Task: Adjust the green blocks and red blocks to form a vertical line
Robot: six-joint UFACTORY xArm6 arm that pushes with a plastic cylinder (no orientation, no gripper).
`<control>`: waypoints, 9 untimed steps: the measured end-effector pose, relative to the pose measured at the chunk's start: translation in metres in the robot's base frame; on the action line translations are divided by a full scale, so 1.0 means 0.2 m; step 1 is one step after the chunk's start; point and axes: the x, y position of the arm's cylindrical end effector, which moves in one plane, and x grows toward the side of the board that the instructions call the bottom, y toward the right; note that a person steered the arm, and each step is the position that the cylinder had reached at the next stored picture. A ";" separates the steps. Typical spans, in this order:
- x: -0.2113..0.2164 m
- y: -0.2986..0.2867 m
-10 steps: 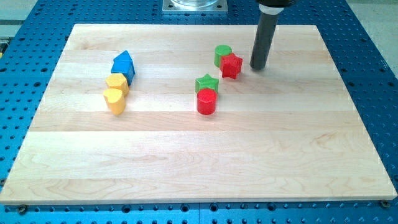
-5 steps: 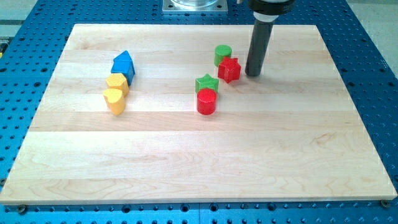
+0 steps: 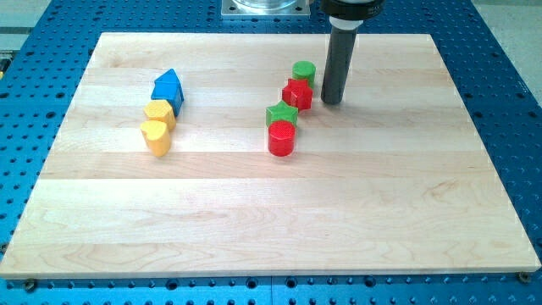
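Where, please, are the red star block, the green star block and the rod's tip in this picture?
red star block [image 3: 297, 93], camera view, on its top face.
green star block [image 3: 281, 114], camera view, on its top face.
my tip [image 3: 331, 102], camera view, at the rod's very lower end, just to the red star's right.

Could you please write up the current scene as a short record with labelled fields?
Surface: wooden board on a blue perforated table
My tip: just right of the red star block
Green and red blocks: green cylinder, red star block, green star block, red cylinder, in a slanting column
Other blocks: blue house-shaped block, two yellow blocks, at the view's left
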 end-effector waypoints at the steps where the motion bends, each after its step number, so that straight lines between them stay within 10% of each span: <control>1: 0.00 -0.07; 9: 0.00 -0.23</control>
